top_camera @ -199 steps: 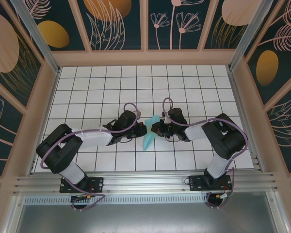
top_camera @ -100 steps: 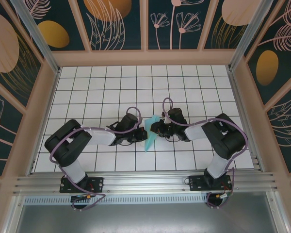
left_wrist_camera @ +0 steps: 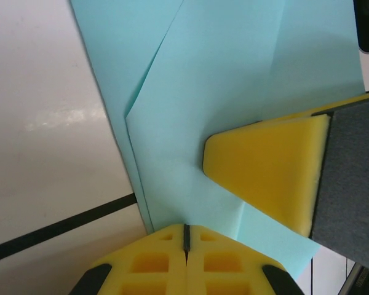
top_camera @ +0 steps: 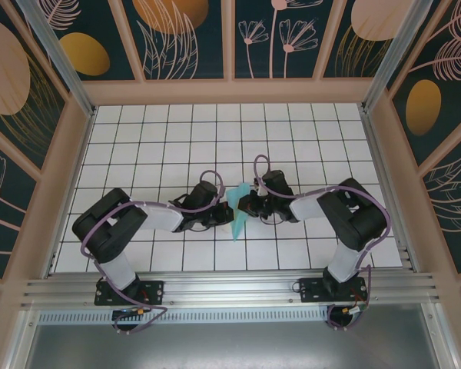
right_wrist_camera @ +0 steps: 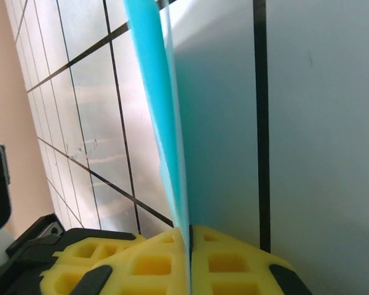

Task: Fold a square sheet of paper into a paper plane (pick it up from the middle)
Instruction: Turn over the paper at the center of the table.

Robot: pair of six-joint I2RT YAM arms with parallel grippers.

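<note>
The thin light cyan paper sheet (top_camera: 240, 206), already folded into a narrow pointed form with diagonal creases, is held on edge just above the white black-gridded table (top_camera: 292, 138) at mid-table, between the two arms. The left gripper (left_wrist_camera: 186, 233) has its yellow foam fingertips pressed together on the lower edge of the sheet. The right gripper (right_wrist_camera: 189, 236) is likewise clamped, with the folded edge of the sheet running straight into the seam between its fingertips. In the left wrist view one yellow right-hand pad (left_wrist_camera: 264, 172) lies flat against the face of the sheet, just beside the left fingertips. Compared with one second ago, the left arm has drawn its elbow inward toward the centre and the left gripper has advanced against the sheet; the right gripper has stayed almost in place, and the sheet stands marginally further right. The overhead view is too coarse to confirm whether the sheet's tip touches the table. Judgement: both grips are now close together on the centre fold, so the crease is probably being pinched or sharpened, with the wings yet to be formed
</note>
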